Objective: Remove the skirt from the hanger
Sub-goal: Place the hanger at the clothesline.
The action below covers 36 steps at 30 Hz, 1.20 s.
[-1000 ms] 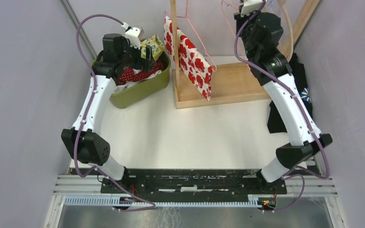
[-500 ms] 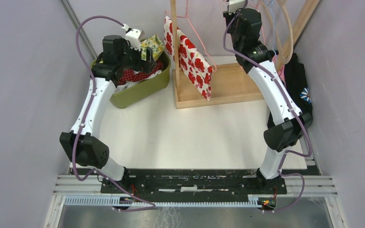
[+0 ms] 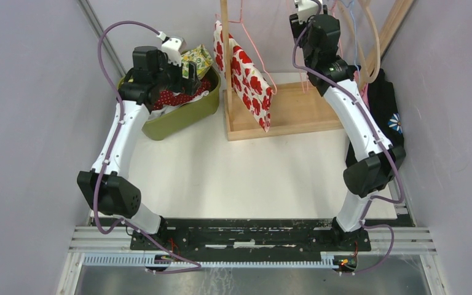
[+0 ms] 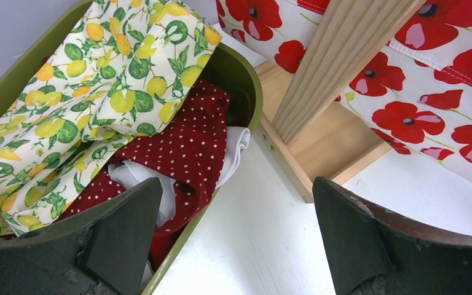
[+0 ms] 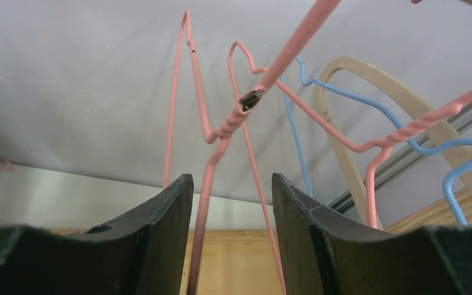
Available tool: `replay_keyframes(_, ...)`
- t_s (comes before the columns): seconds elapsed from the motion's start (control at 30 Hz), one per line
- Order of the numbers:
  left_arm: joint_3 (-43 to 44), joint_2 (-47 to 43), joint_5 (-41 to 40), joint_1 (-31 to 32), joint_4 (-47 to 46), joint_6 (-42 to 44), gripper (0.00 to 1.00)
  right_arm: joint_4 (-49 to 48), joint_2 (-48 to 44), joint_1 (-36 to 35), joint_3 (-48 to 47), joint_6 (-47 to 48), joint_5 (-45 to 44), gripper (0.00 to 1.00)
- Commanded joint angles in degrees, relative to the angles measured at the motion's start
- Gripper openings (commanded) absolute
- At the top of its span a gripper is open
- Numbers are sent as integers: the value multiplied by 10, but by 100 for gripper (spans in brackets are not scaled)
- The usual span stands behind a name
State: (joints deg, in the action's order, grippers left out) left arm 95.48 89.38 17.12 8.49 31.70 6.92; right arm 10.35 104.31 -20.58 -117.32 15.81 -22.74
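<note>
The right hand [image 5: 232,184] is released, its fingers parted on either side of the twisted neck of a pink wire hanger [image 5: 221,129] without pinching it. That hanger looks bare and hangs up on the rail among a blue hanger [image 5: 418,144] and a beige hanger [image 5: 356,80], so this reach looks aimed at spare hangers, not at the garment. The poppy-print skirt [image 3: 249,83] is not yet removed: it hangs further left from its own pink hanger [image 3: 263,60] on the wooden rack [image 3: 301,107], well apart from that hand. The left hand [image 4: 236,184] is wide open and grasping nothing. It hovers over the rim of the green bin [image 4: 246,80], which sits on the tabletop [image 3: 233,178] beside the rack, probably to receive loose clothes. A lemon-print cloth [image 4: 98,92] and a red dotted cloth [image 4: 190,153] lie in it.
</note>
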Motion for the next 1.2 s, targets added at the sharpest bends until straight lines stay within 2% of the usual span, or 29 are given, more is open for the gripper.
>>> replay_keyframes(0.0,6,-11,-9,3,-5,28,99,-18,-68,-2,3,12,23,57)
replay_keyframes(0.33,2,-12,-11,4,-10,27,99,-2,-205,-13,82,32,55,64)
replay_keyframes(0.5,-5,-15,-2,3,-18,20,99,20,-242,-25,104,39,81,65)
replay_keyframes(0.73,-7,-15,-2,8,-21,19,99,62,-193,-60,55,11,149,64)
replay_keyframes(0.93,-10,-21,-14,11,-22,21,99,64,-120,-100,-22,-9,169,64)
replay_keyframes(1.17,-28,-30,-17,13,-27,23,99,63,-95,-131,-65,-14,169,64)
